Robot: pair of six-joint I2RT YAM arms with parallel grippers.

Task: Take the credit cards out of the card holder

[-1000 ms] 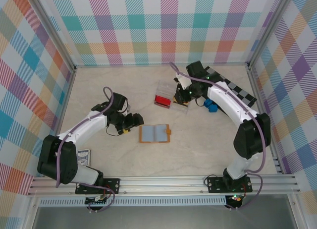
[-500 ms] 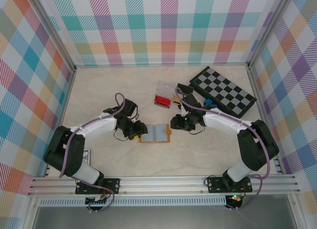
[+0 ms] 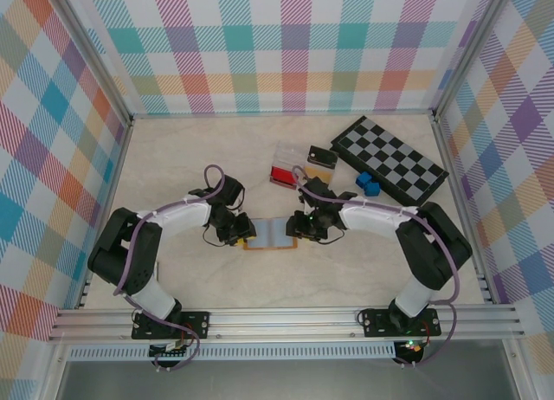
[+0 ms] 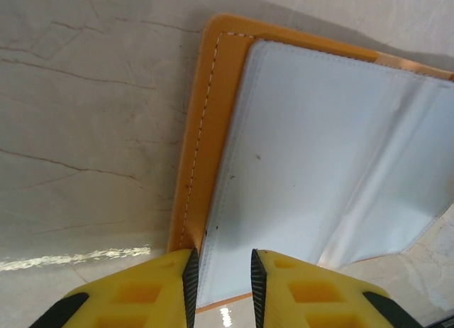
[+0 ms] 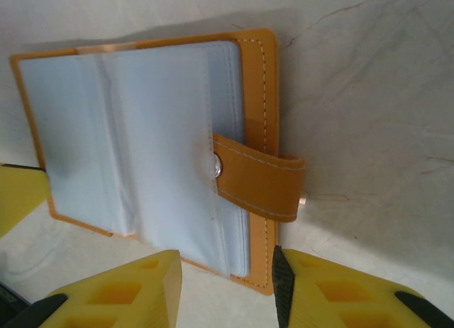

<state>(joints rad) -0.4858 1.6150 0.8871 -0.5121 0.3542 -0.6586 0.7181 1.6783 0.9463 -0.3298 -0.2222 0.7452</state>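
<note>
One card holder (image 3: 270,234) (open), left end effector (image 3: 241,232), right end effector (image 3: 300,228)

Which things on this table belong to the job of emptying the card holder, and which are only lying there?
For the job:
- card holder, lying open
- credit cards, one dark and one orange-yellow, at the tray
- left gripper and right gripper, one at each end of the holder

Lying about:
- clear tray
- chequered board
- blue cubes
</note>
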